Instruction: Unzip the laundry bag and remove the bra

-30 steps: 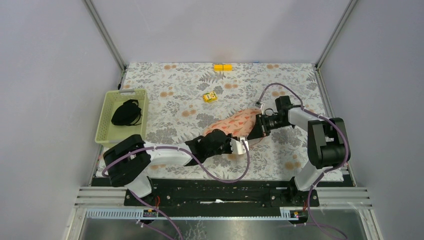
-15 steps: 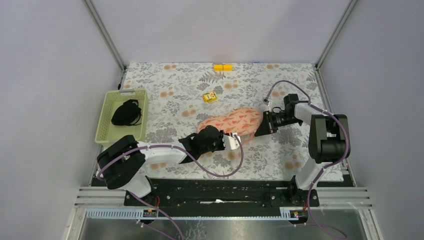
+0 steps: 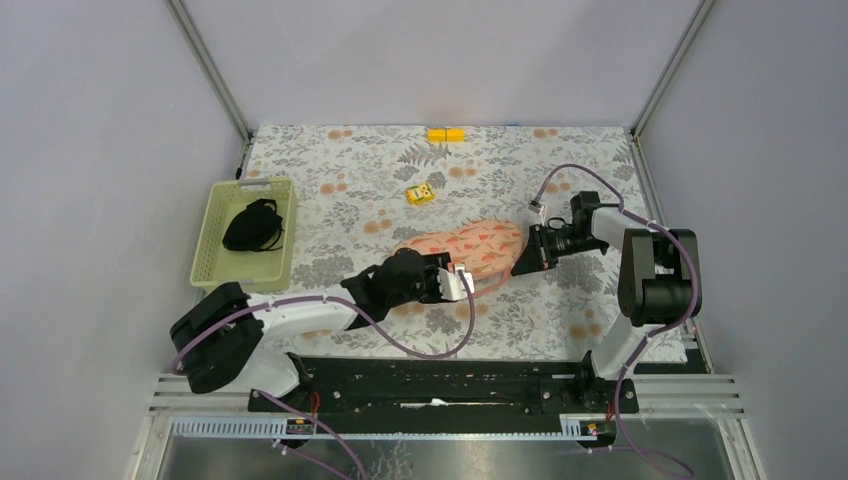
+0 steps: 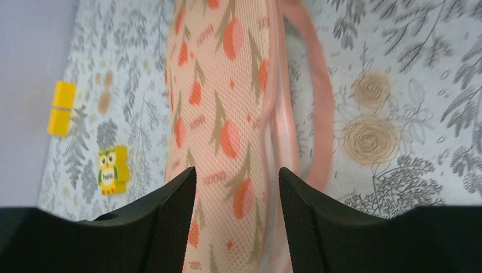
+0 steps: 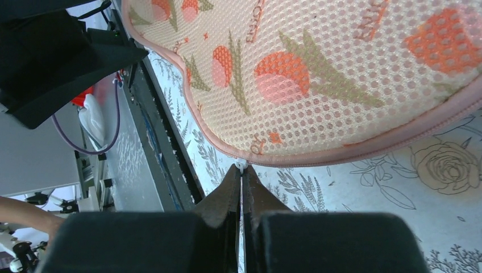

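Salmon-pink laundry bag (image 3: 465, 247) bears red-orange motifs; tablecloth (image 3: 350, 170) is grey-floral.

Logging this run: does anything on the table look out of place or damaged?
Nothing looks spilled or damaged. The laundry bag gapes open along its rim beside the open left gripper, which fits a half-done unzip.

Left arm (image 3: 300, 315) and right arm (image 3: 608, 228): white tubes, chunky black joints, purple cables (image 3: 467, 320) looping off them, left gripper (image 4: 236, 176) matte black.
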Action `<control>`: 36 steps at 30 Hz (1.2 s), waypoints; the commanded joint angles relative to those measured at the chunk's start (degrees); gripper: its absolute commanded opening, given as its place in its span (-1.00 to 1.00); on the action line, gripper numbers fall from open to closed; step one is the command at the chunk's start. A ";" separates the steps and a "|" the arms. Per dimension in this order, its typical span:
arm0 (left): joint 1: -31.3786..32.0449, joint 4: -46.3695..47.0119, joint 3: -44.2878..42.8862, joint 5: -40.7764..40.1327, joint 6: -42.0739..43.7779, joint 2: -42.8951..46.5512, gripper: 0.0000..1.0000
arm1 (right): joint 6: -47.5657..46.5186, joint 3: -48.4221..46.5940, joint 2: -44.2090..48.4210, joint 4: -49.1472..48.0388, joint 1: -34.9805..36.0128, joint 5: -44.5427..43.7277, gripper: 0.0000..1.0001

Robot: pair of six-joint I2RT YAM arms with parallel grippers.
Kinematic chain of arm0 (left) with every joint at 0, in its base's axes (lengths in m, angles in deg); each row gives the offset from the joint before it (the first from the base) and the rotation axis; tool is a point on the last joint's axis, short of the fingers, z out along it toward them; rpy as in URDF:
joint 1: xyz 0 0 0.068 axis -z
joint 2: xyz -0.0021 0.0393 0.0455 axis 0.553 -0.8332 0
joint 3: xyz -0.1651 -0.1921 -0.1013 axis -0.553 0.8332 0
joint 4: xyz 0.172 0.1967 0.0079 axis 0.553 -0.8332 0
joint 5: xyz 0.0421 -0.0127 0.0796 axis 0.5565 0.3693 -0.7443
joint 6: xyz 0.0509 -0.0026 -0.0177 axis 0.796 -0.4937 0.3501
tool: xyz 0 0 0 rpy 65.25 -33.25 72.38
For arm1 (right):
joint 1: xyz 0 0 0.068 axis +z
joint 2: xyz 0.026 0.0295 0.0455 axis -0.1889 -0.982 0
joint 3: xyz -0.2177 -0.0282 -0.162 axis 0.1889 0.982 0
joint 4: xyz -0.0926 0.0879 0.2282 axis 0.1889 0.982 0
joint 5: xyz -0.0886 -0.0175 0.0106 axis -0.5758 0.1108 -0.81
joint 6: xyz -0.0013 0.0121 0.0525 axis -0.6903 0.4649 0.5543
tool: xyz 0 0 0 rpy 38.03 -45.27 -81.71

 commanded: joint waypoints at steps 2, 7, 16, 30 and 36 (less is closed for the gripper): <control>2.93 5.19 -1.79 3.88 1.20 2.17 0.21 | 2.85 1.80 3.08 -1.25 1.71 3.69 -1.00; 5.40 7.48 -5.41 2.64 0.51 -3.36 0.33 | 6.06 3.15 4.74 -3.98 5.21 4.15 -1.00; 6.26 10.98 -9.10 1.94 1.05 -12.59 0.28 | 10.36 5.70 7.79 -7.60 7.66 4.31 -1.00; 5.77 14.16 -3.81 -2.69 5.83 -12.36 -1.00 | 7.32 4.02 7.21 -4.90 7.32 2.63 -1.00; 4.97 14.25 0.05 -1.92 6.48 -9.31 -1.00 | -0.38 0.95 4.57 1.46 4.07 0.46 -1.00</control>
